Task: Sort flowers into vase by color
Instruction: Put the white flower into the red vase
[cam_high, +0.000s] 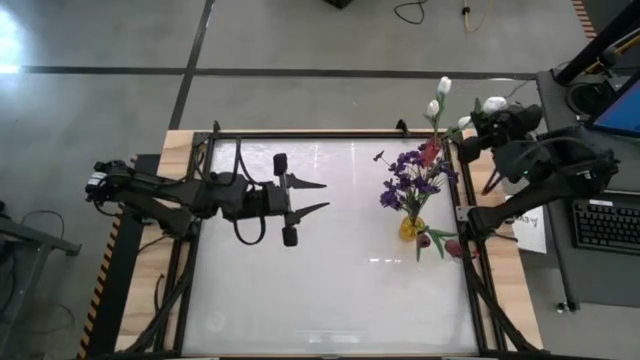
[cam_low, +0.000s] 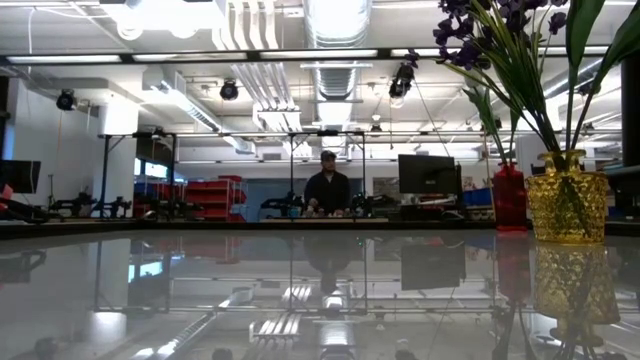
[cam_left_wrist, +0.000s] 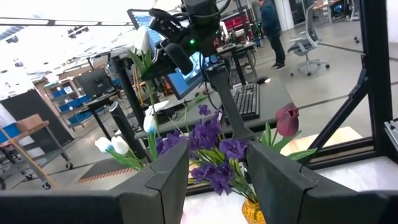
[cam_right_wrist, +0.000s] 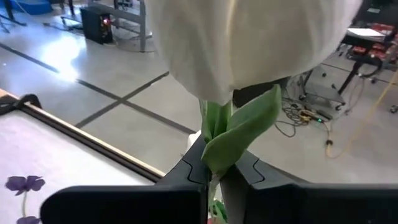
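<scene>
Right gripper (cam_right_wrist: 214, 177) is clamped on the green stem of a white tulip (cam_right_wrist: 249, 43), its two dark, angular fingers (cam_right_wrist: 186, 171) pressed together just under the bloom; the petals look soft and matte like cloth, and one smooth pointed leaf folds across the stem at the fingertips. From above, that arm sits at the table's far right corner, beyond the frame, with the white bud (cam_high: 494, 103) at its tip.

Left gripper (cam_high: 322, 197) hangs over the middle of the table, its two tapered black fingers (cam_high: 308, 185) spread with a clear gap, holding nothing and pointing toward the vase.

A small yellow glass vase (cam_high: 409, 228) stands near the table's right edge. Seen level, it is squat and faceted with a flared neck (cam_low: 566, 205). It holds sprays of small purple blossoms (cam_high: 410, 172) on thin green stems with long blade-like leaves. A red vase (cam_low: 508, 197) stands just beside it, farther back. Three more white tulips (cam_high: 439, 96) stand up past the table's far rail, and dark red buds (cam_high: 440, 242) show just beside the yellow vase, toward the near side.

The table top (cam_high: 320, 290) is white and glossy, mirroring the room, framed by black rails on a wooden base. A person (cam_low: 327, 186) stands at a bench far behind.
</scene>
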